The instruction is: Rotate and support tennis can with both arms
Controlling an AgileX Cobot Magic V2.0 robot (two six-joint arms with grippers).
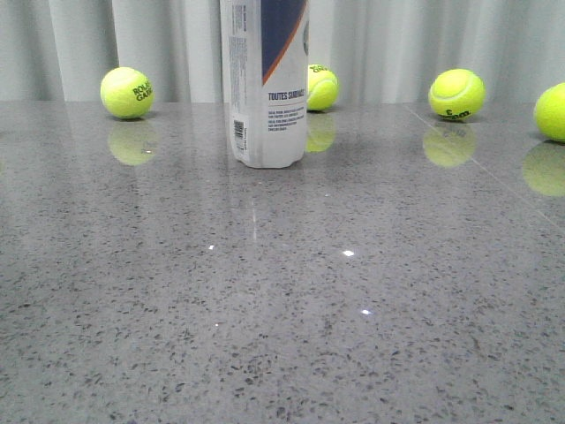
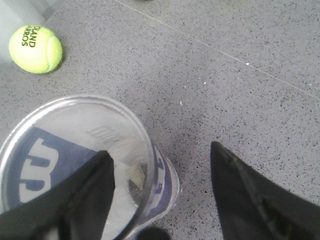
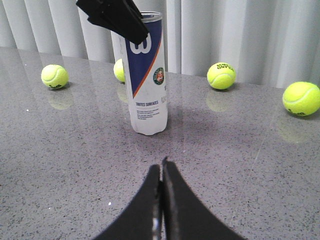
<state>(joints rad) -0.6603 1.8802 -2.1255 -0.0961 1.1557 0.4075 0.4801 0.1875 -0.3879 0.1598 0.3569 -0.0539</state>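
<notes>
The can stood upright on the grey table, balls scattered behind it.

From the front, the can rose with four balls behind. Over it, the left gripper hung with jaws apart, one finger above its open mouth. The right gripper, jaws together, sat well before the can.

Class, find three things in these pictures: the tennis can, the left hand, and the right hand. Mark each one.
tennis can (image 3: 146, 95): right wrist view, on the white lower label.
left hand (image 2: 160, 195): left wrist view, midway between its spread fingertips, above the can's rim.
right hand (image 3: 161, 172): right wrist view, where the two closed fingertips meet.
</notes>
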